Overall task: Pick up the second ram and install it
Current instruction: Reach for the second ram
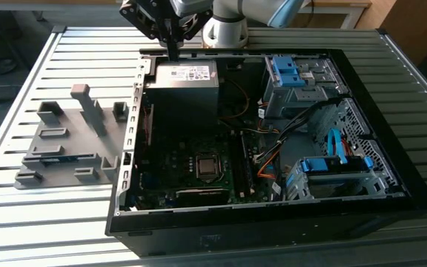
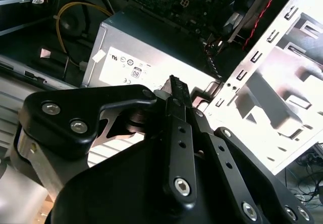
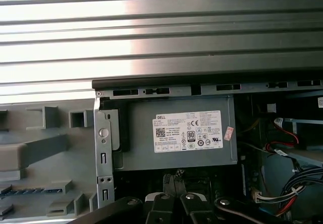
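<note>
Grip: the fingers (image 1: 173, 47) are pressed together and empty, above the power supply (image 1: 186, 75).
Ram: the second ram (image 1: 53, 158) lies in the grey fixture (image 1: 65, 139) on the bench (image 1: 35, 222), well apart.
Progress: pick-up and install both not yet done.

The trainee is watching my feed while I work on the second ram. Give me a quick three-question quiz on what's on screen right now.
1. True or false: the gripper holds the second ram.
2. Which is the gripper nearest to? A) the power supply B) the CPU socket C) the blue drive-bay clips
3. Fill in: the grey fixture sits on the table outside the case, on the exterior view's ____.

Key:
1. False. The jaws are shut on nothing, and the second ram lies in the grey fixture.
2. A.
3. left.
</note>
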Controlling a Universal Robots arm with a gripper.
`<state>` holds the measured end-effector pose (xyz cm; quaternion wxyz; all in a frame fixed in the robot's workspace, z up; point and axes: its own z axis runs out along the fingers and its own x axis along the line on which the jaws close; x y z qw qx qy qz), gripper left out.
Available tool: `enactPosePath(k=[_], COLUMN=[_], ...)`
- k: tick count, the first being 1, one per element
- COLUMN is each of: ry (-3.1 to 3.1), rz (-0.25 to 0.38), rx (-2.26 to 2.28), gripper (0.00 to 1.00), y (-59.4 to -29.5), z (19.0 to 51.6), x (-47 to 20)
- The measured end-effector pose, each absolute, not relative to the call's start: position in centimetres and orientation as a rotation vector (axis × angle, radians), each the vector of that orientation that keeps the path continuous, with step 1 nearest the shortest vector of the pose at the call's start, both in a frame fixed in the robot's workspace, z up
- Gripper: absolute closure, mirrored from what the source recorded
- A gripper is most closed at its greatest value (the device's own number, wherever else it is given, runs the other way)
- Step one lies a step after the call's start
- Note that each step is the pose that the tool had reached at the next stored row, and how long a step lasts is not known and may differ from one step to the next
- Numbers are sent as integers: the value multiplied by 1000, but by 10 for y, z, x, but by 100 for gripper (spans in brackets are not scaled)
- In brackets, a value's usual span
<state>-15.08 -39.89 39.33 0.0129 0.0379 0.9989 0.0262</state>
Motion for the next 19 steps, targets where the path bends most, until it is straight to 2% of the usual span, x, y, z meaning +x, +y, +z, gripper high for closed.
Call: enactPosePath(k=[19], ry=[3112], rz=[84], rx=[118], gripper=[89], y=[-399], z=[393], x=[-170])
